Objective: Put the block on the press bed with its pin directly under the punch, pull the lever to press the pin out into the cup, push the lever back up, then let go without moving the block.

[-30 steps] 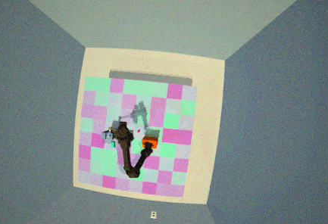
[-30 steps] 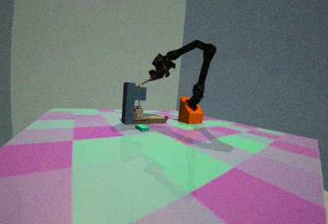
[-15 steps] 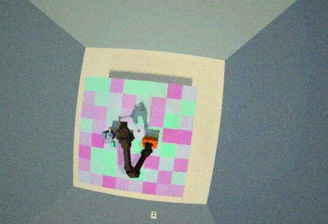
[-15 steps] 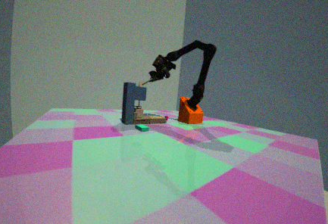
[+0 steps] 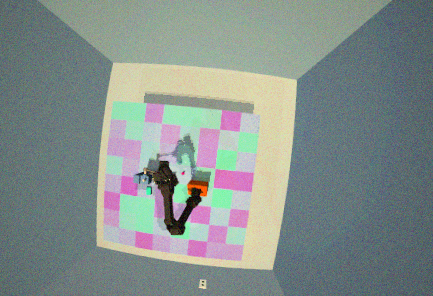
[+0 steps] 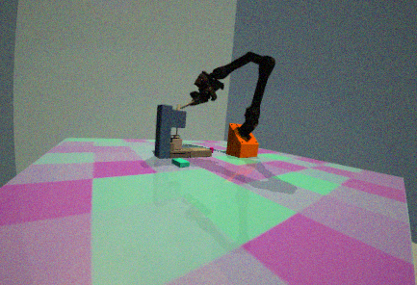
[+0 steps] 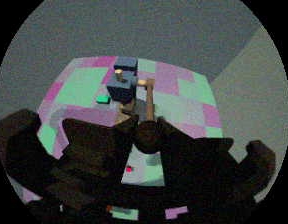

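The blue-grey press point(image 5: 141, 178) point(image 6: 164, 131) point(image 7: 122, 89) stands upright, with its thin punch point(image 6: 176, 131) above a tan block point(image 6: 175, 144). The block is at the column end of the low tan base point(image 6: 197, 152). Whether the punch touches it, and where its pin is, cannot be told. The brown lever point(image 6: 186, 104) point(image 7: 150, 102) slopes up from its pivot at the press head towards the arm. My gripper point(image 6: 193, 100) point(image 7: 147, 119) is shut on the lever's round end, above and to the arm side of the press. I cannot make out the cup.
A small green block point(image 5: 149, 190) point(image 6: 180, 163) point(image 7: 102, 99) lies beside the press. A small red object point(image 5: 183, 173) point(image 6: 212, 149) point(image 7: 128, 169) lies between the press and the orange arm base point(image 5: 198, 188) point(image 6: 242, 142). A grey strip point(image 5: 200, 102) runs along the far table edge.
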`<state>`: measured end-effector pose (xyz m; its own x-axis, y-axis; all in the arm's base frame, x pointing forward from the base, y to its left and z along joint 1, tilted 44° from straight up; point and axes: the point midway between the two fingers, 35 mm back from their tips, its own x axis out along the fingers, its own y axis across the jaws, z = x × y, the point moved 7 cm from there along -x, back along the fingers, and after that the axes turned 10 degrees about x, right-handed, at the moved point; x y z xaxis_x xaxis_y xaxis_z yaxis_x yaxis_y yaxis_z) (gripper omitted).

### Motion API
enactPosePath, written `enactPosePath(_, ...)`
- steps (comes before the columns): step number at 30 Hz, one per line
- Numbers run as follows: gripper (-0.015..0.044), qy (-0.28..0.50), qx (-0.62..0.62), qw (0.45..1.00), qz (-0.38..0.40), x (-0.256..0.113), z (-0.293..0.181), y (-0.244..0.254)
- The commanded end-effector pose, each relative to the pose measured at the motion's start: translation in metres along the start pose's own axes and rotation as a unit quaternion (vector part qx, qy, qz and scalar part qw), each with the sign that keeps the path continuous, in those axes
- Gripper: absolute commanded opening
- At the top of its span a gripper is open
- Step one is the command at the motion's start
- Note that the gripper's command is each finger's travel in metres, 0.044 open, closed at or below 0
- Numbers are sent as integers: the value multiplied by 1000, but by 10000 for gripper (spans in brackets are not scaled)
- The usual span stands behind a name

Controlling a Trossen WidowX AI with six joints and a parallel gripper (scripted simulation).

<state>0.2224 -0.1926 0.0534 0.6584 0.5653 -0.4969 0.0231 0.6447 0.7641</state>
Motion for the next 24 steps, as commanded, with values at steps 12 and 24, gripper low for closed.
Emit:
enactPosePath(12,0,11,4,1000,-6,5,-14,-2)
enactPosePath(24,0,11,4,1000,-6,7,-20,-3)
